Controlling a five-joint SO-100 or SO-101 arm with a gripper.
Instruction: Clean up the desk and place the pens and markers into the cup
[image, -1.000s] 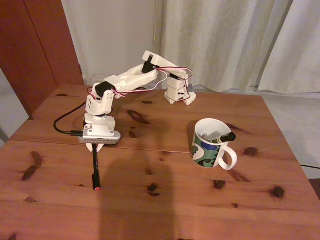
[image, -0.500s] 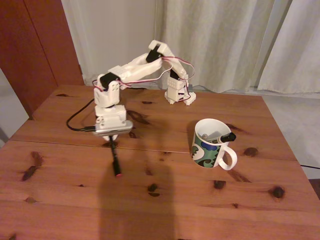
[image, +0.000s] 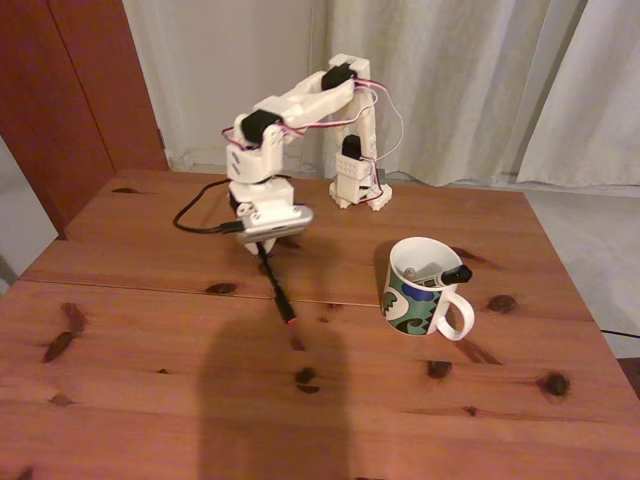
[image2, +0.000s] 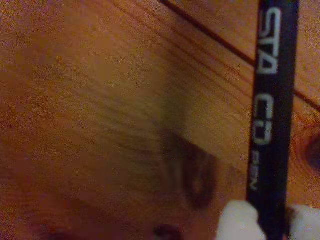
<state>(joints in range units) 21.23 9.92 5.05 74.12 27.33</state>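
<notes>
The jaws pinch the black pen, which has risen off the counter and swung nearer the mug. It hangs red tip down, left of the mug, where a marker already rests; delivery comes next.

Dim, warm indoor light, with a soft wrist picture.
In the fixed view the desk is lit evenly from the near side, and a broad faint shadow is cast up from its near edge. No glare is seen. In the wrist view the wood grain is smeared by blur, while the black pen is rendered slightly sharper, its pale print legible.
</notes>
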